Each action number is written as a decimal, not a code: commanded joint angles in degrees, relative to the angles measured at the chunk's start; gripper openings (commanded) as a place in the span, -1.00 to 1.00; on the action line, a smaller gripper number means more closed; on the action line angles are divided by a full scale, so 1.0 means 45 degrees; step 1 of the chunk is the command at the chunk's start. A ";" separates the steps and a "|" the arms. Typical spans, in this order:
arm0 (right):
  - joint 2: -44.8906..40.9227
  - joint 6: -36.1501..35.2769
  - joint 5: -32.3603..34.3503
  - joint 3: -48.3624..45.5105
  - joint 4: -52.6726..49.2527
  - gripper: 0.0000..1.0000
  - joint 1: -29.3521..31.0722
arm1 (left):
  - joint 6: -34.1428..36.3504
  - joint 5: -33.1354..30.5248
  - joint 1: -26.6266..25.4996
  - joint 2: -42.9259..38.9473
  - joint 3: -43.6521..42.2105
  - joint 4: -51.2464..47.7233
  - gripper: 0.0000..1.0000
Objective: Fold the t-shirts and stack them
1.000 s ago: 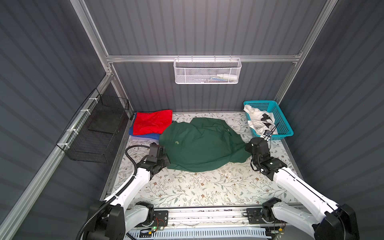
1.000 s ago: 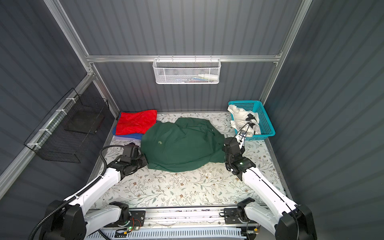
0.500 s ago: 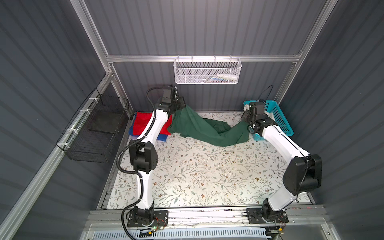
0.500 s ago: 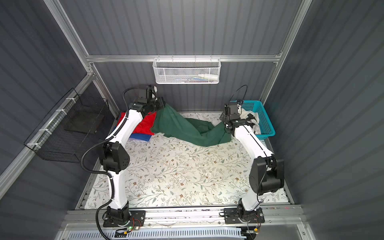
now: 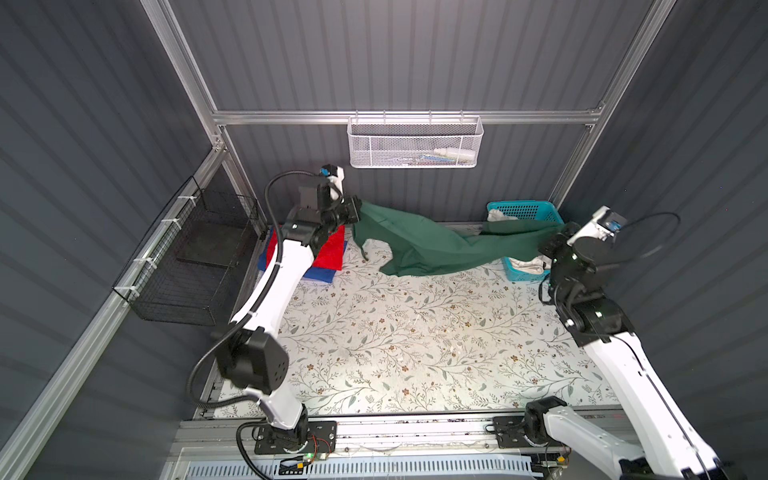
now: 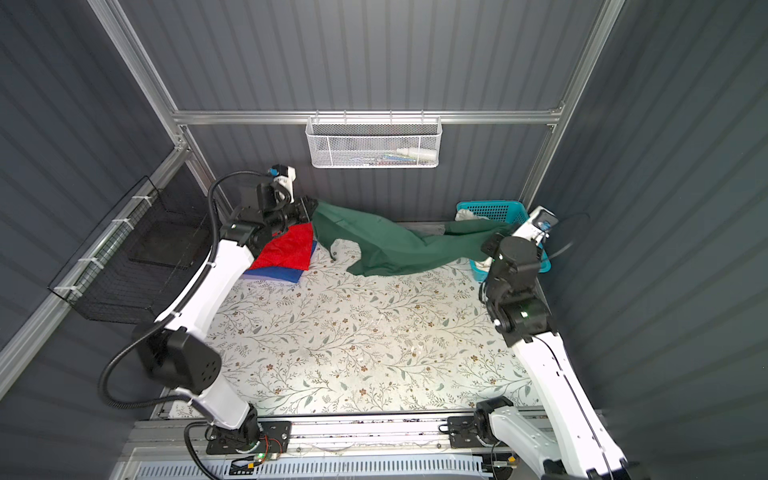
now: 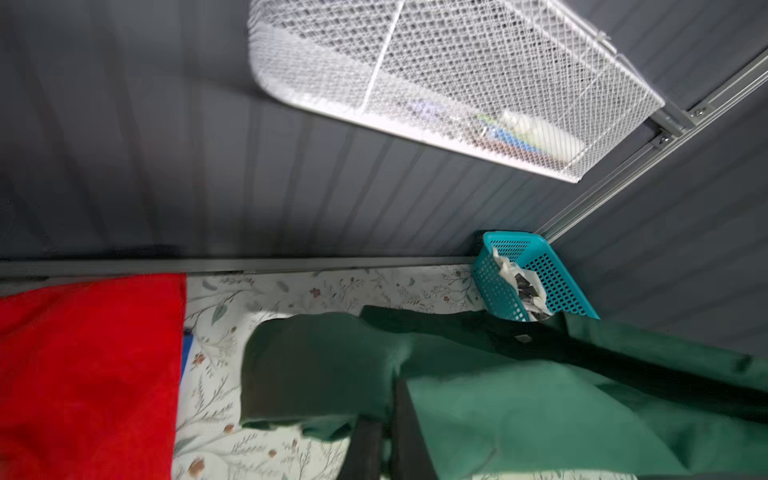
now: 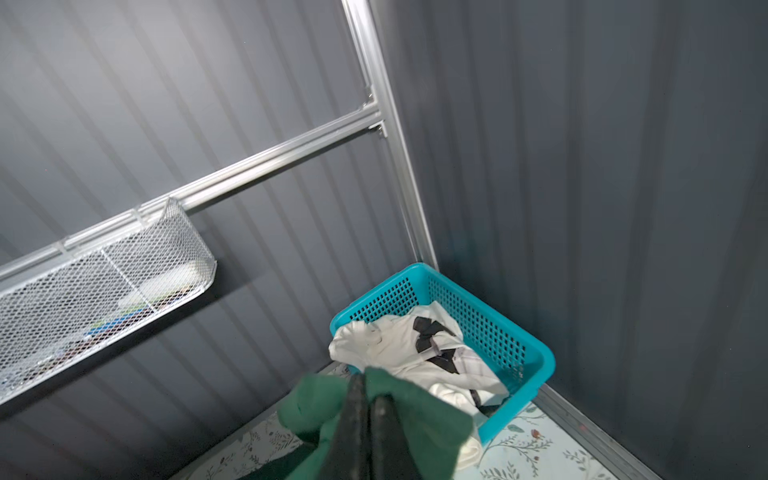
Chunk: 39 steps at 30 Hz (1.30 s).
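The dark green t-shirt (image 5: 436,245) (image 6: 399,245) hangs stretched across the back of the table, its middle sagging onto the cloth. My left gripper (image 5: 357,210) (image 7: 386,415) is shut on its left end, above the folded red t-shirt (image 5: 330,251) (image 7: 83,374). That red one lies on the folded blue t-shirt (image 5: 318,274). My right gripper (image 5: 552,239) (image 8: 370,386) is shut on the green t-shirt's right end (image 8: 424,415), in front of the turquoise basket (image 5: 523,210) (image 8: 498,332). A crumpled white t-shirt with black marks (image 8: 415,345) lies in the basket.
A white mesh basket (image 5: 413,143) hangs on the back wall above the green t-shirt. A black wire basket (image 5: 195,262) hangs on the left wall. The floral table cloth (image 5: 415,340) covers the table between the arms, down to the front rail.
A second ago the green t-shirt lay spread flat with both grippers at its near corners. Both arms lifted it to the back; the right gripper has since swung outward, pulling it wider.
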 commanded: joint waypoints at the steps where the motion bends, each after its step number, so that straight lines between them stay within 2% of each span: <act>1: -0.0832 0.0372 0.1563 -0.1133 -0.1648 -1.00 0.0594 | -0.0254 -0.0940 0.0083 -0.2169 -0.3411 0.1450 -1.00; 3: -0.1834 0.1060 0.2199 -0.1987 -0.2635 -1.00 0.1105 | -0.0459 -0.1297 0.0082 -0.3856 -0.5479 0.1393 -1.00; 6: -0.3386 0.2503 0.1910 -0.3119 -0.4525 -1.00 0.1623 | -0.0878 -0.2010 0.0063 -0.5856 -0.7663 0.0156 -1.00; 12: -0.4754 0.8501 0.0539 -0.4602 -1.0755 -1.00 0.2432 | -0.3102 -0.3031 0.0062 -0.9345 -1.1647 -0.1931 -1.00; 14: -0.4974 1.0076 -0.0019 -0.5207 -1.1864 -1.00 0.2452 | -0.3829 -0.3343 0.0062 -1.0270 -1.2872 -0.2108 -1.00; 15: -0.5149 1.0364 -0.0533 -0.5620 -1.1922 -1.00 0.2456 | -0.4206 -0.3437 0.0062 -1.0520 -1.3292 -0.2285 -1.00; 21: -0.5720 1.1178 -0.3227 -0.7274 -1.1643 -0.95 0.2462 | -0.4655 -0.3980 0.0062 -0.9922 -1.3167 -0.3475 -1.00; 22: -0.5737 1.1291 -0.3443 -0.7447 -1.1785 -0.89 0.2469 | -0.4756 -0.4299 0.0062 -0.9728 -1.2984 -0.3941 -1.00; 24: -0.5824 1.1368 -0.3756 -0.7672 -1.2105 -0.49 0.2474 | -0.5478 -0.5642 0.0062 -0.9734 -1.2737 -0.5194 -1.00; 25: -0.5900 1.1318 -0.3819 -0.7695 -1.2247 -0.25 0.2470 | -0.5833 -0.6036 0.0062 -1.0027 -1.2802 -0.5525 -0.80; 26: -0.5998 1.1110 -0.3859 -0.7689 -1.2285 -0.01 0.2477 | -0.6000 -0.6240 0.0062 -1.0534 -1.2927 -0.5639 -0.28; 27: -0.6099 1.0795 -0.3816 -0.7628 -1.2234 0.15 0.2462 | -0.6249 -0.6382 0.0067 -1.1068 -1.3036 -0.5679 0.13; 28: -0.6113 1.0536 -0.3786 -0.7580 -1.2081 0.25 0.2453 | -0.6352 -0.6445 0.0057 -1.1521 -1.3122 -0.5616 0.27; 31: -0.5601 0.9821 -0.3843 -0.7294 -1.1404 0.34 0.2469 | -0.6421 -0.6434 0.0062 -1.2165 -1.3212 -0.5304 0.97; 35: -0.3523 0.8385 -0.4114 -0.6404 -1.0144 0.45 0.2459 | -0.5687 -0.6502 0.0062 -1.1080 -1.2484 -0.5013 0.99; 37: -0.2352 0.7031 -0.4286 -0.5958 -0.8866 0.49 0.2465 | -0.5256 -0.6587 0.0062 -1.0113 -1.2181 -0.4440 0.99; 39: -0.0635 0.5583 -0.4617 -0.5028 -0.7482 0.60 0.2416 | -0.4560 -0.6038 0.0062 -0.8937 -1.1798 -0.3306 0.99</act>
